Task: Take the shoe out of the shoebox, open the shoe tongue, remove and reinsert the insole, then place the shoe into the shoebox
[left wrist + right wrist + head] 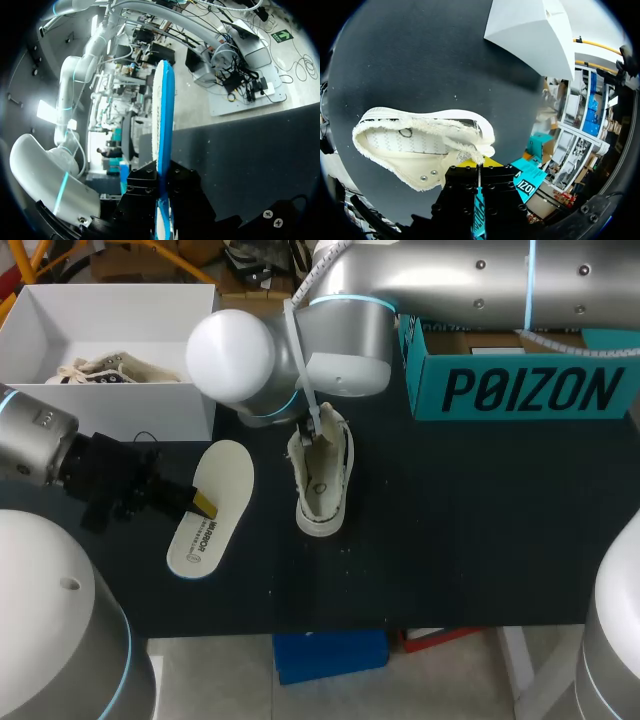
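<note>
A white canvas shoe [322, 478] lies on the black table, opening up. My right gripper [478, 163] is shut on the shoe's frayed tongue [468, 148] at the shoe [415, 145] collar; in the head view the right arm's wrist [290, 360] hides those fingers. Left of the shoe, the white insole [212, 508] is held up off the table. My left gripper [200, 504] is shut on its near edge. The left wrist view shows the insole [164, 110] edge-on, blue underneath, running out from between the left gripper [162, 172] fingers.
The white shoebox [120, 405] stands at the back left with a second shoe [105, 370] inside. A teal box [520, 390] sits at the back right. The table's front edge [350, 625] runs below the shoe.
</note>
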Controlling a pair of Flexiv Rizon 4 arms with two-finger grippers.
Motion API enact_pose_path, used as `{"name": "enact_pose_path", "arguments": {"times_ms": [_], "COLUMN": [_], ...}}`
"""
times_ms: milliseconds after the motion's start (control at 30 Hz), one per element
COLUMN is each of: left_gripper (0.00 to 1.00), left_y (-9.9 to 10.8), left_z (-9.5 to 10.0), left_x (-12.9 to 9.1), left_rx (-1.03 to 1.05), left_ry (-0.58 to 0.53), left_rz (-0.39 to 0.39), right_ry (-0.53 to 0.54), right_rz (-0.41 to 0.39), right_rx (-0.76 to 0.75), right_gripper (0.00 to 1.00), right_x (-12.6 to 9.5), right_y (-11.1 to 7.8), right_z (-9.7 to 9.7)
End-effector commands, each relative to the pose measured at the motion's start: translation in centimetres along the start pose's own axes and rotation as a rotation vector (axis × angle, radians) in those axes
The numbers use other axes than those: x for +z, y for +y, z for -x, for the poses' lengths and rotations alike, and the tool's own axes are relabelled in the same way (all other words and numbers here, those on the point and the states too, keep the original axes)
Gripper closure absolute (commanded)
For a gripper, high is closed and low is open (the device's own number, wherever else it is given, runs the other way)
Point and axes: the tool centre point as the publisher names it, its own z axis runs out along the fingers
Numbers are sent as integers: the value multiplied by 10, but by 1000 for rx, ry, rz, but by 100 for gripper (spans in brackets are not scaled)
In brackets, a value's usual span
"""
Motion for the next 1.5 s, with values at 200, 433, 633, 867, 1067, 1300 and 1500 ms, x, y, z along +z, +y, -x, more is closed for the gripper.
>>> {"name": "enact_pose_path", "arguments": {"times_ms": [200,433,633,867,1067,1300,1500], "left_gripper": [100,100,100,100,100,100,100], "left_y": [-1,-1,-1,-1,-1,-1,-1], "left_z": [0,0,0,0,0,0,0], "left_x": [0,0,0,0,0,0,0], "left_rx": [0,0,0,0,0,0,0], "left_ry": [5,5,5,5,5,5,5], "left_rz": [-1,-1,-1,-1,-1,-1,-1], "right_ry": [-10,-15,-4,21,43,58,56], "right_rz": [-11,-11,3,21,25,12,2], "right_rx": [-29,-39,-57,-68,-65,-54,-40], "right_gripper": [100,100,100,100,100,100,100], "right_x": [2,11,18,29,40,47,51], "right_y": [3,9,17,25,27,25,21], "right_z": [11,17,16,9,5,4,8]}}
